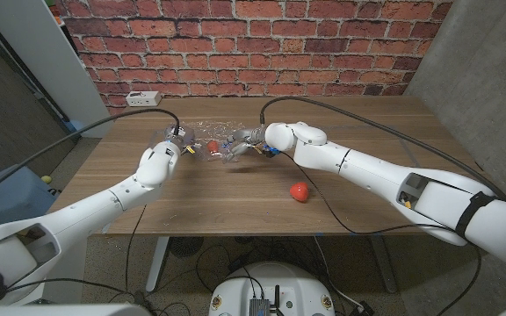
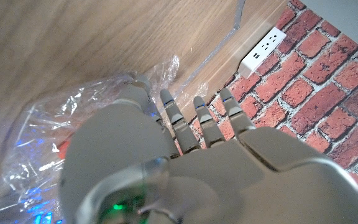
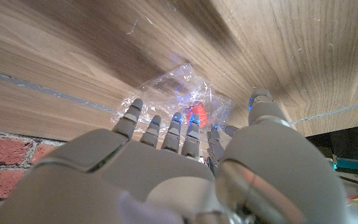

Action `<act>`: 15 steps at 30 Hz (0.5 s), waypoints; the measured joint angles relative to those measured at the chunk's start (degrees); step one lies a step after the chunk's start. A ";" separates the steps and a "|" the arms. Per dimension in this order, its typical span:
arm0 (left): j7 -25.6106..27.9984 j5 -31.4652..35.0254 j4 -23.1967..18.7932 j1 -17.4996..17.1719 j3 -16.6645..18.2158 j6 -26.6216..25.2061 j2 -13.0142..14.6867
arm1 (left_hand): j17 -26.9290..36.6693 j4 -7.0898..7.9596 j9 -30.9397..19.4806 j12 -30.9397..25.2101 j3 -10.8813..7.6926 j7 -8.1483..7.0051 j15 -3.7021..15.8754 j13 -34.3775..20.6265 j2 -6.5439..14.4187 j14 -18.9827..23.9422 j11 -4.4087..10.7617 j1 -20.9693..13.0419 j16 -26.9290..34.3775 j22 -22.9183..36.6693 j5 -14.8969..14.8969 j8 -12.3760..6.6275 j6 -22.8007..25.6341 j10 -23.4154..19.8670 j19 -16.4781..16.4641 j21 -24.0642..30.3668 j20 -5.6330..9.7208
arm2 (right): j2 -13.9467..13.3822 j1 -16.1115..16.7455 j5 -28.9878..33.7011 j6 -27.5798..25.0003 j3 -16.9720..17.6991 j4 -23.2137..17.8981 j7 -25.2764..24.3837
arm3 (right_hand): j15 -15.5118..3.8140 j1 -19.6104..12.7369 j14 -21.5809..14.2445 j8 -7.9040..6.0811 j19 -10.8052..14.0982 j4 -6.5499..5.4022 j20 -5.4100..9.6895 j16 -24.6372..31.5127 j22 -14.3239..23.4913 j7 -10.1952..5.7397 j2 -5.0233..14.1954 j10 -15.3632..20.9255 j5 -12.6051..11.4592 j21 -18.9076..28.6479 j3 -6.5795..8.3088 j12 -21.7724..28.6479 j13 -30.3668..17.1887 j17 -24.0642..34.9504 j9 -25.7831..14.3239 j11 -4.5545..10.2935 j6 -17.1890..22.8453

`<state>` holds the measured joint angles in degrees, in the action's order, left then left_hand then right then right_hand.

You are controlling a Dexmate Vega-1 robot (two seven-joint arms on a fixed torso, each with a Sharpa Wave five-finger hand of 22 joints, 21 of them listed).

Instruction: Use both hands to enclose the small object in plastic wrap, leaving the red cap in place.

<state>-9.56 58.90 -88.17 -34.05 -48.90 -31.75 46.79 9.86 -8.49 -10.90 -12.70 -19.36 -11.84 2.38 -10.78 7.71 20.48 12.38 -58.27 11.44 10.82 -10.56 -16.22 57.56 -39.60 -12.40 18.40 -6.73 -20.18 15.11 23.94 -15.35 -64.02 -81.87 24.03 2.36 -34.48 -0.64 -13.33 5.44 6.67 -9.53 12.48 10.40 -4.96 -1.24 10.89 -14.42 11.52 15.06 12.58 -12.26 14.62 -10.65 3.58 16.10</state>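
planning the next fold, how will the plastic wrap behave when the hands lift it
The plastic wrap looks crumpled and thin, so it will likely flop and cling rather than hold shape. It seems very light, and it bunches between the left hand and right hand.

A sheet of clear plastic wrap [image 1: 220, 143] lies crumpled and bunched on the worktop, near the middle of its far half, glinting with creases. Inside its folds sits a small object [image 1: 211, 146] with red showing through the film; its shape is too blurred to make out. A separate small red cap [image 1: 299, 191] lies bare on the wood, well apart from the wrap, closer to the near edge and toward the right side.
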 measured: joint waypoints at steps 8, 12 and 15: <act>5.32 0.57 1.87 -0.13 -0.78 -0.28 -0.79 | 0.16 1.73 -1.69 0.85 -1.75 3.14 0.27 -0.29 2.46 0.95 -0.24 0.81 -0.20 0.27 0.01 0.18 -1.44 -0.14 -1.61 0.41 0.42 | -0.15 0.00 0.52 -1.57 -0.63 -0.43 1.01 | -0.21 -0.22 -1.89 -0.66 0.97 0.00 -0.05 0.48 0.00 0.36 0.81 3.33 -0.22 0.40 0.00 0.90 0.28 -0.38 0.00 -0.71 3.99; 7.67 1.22 2.14 -0.19 -1.06 -0.53 -0.80 | 0.35 2.83 -2.77 1.08 -2.53 3.81 0.27 -0.56 2.82 0.95 -0.69 1.19 -0.35 0.53 -0.68 -0.80 -1.61 0.74 -2.25 0.68 1.01 | -0.09 -0.16 0.68 -2.32 -1.03 -0.27 1.57 | -0.52 -0.22 -2.76 -0.66 1.24 0.00 0.01 1.11 0.00 0.80 0.81 4.99 -0.22 0.41 0.00 1.01 0.28 -0.53 0.00 -1.75 5.08; 7.76 1.28 1.86 -0.26 -1.12 -0.57 -0.59 | 0.26 3.83 -3.78 1.50 -1.91 2.31 0.00 -0.83 1.30 0.32 -1.48 3.98 -1.02 0.53 -0.51 -0.22 -6.46 3.44 -2.29 0.83 1.10 | -0.07 -0.21 0.70 -2.59 -1.21 -0.08 1.72 | -0.52 0.08 -2.75 -0.66 1.24 0.00 0.01 1.11 0.00 0.86 1.12 4.98 -0.21 0.41 0.00 1.01 0.28 -0.53 -0.01 -1.74 5.11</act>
<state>-1.80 60.19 -86.31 -34.31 -50.02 -32.33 46.20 10.12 -4.66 -14.68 -11.20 -21.27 -9.53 2.38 -11.61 9.02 20.80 10.90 -54.29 10.42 11.35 -11.08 -16.44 51.10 -36.16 -14.69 19.23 -5.63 -20.25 14.90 24.64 -17.94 -65.24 -81.95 25.74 1.84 -34.40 -3.39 -13.99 6.68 6.67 -9.52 13.58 10.40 -4.10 -0.12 15.88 -14.63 11.93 15.07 13.59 -11.98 14.09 -10.65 1.84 21.20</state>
